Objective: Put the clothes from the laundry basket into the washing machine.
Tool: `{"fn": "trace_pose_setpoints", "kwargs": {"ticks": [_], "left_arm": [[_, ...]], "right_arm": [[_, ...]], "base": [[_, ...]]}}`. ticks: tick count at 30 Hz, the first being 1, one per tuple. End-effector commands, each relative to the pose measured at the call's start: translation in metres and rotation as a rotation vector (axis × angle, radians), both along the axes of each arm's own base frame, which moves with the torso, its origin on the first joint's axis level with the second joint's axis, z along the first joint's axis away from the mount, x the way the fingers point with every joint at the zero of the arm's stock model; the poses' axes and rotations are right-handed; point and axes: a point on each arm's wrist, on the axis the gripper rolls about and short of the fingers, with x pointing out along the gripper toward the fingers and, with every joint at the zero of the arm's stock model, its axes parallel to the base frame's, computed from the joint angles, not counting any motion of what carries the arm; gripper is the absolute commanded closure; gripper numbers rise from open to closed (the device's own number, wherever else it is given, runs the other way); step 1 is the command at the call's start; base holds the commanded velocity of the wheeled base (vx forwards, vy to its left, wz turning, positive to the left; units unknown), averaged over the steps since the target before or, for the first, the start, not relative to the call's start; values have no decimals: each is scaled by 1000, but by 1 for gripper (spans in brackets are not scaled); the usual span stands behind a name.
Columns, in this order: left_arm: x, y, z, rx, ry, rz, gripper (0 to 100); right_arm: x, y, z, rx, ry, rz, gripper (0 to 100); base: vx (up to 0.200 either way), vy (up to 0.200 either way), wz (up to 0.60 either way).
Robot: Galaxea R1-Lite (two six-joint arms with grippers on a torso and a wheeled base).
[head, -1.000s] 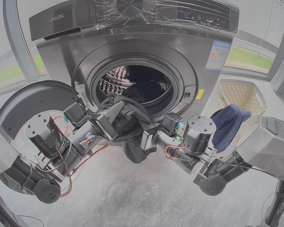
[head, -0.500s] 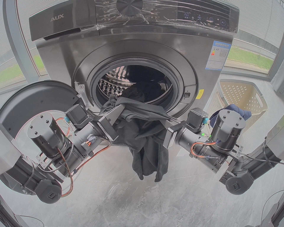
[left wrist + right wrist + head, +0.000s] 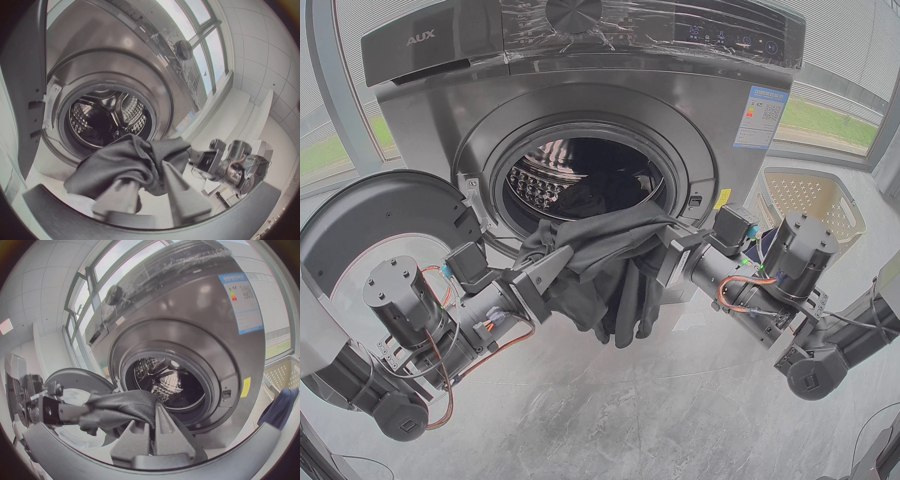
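A dark grey garment [image 3: 600, 250] is stretched between my two grippers in front of the washing machine's open drum [image 3: 587, 181], its loose end hanging toward the floor. My left gripper [image 3: 565, 253] is opening at its left end, and in the left wrist view the cloth [image 3: 125, 159] bunches between the fingers [image 3: 184, 193]. My right gripper [image 3: 665, 231] is shut on the right end, with the fabric [image 3: 125, 408] pinched at the fingertips [image 3: 162, 418]. Dark clothes [image 3: 594, 194] lie inside the drum. A navy garment [image 3: 281, 408] hangs over the laundry basket [image 3: 831, 194].
The washer's round door [image 3: 381, 212] stands swung open on the left, just behind my left arm. The beige basket stands on the floor to the right of the machine. Bare grey floor [image 3: 625, 406] lies below the arms.
My right gripper has swung right and up toward the drum opening, pulling the grey garment out wide. The left gripper has dropped slightly. The garment's hanging end has risen.
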Motion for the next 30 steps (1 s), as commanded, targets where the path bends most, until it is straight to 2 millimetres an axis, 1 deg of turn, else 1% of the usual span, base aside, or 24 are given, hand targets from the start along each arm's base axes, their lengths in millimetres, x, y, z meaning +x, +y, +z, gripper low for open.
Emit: {"fn": "trace_pose_setpoints", "kwargs": {"ticks": [1, 3, 5, 6, 8, 10, 11, 12, 22, 30], "left_arm": [[-1, -1, -30, 71, 91, -13, 0], [-1, -2, -39, 92, 119, -12, 0], [-1, -2, -40, 96, 124, -12, 0], [1, -3, -51, 119, 158, -17, 0], [4, -5, -56, 132, 169, -16, 0], [4, -5, -58, 135, 170, -15, 0], [6, -6, -64, 161, 180, -16, 0], [6, -7, -66, 168, 181, -18, 0], [9, -9, -79, 206, 203, -24, 0], [7, -17, -99, 251, 260, -48, 0]], "right_arm": [[-20, -4, 29, 58, -65, 33, 100], [-25, -6, 36, 70, -77, 36, 100], [-26, -7, 37, 73, -80, 36, 100], [-28, -9, 42, 83, -92, 39, 100], [-28, -9, 43, 84, -94, 39, 100], [-28, -9, 43, 84, -94, 39, 100], [-28, -8, 44, 88, -98, 40, 100], [-28, -8, 44, 89, -97, 37, 100], [-18, -1, 48, 105, -112, 27, 100], [-9, 4, 47, 109, -116, 15, 100]], "base": [[0, 0, 0], [0, 0, 0], [0, 0, 0], [0, 0, 0], [0, 0, 0], [0, 0, 0], [0, 0, 0], [0, 0, 0], [0, 0, 0], [0, 0, 0]]}}
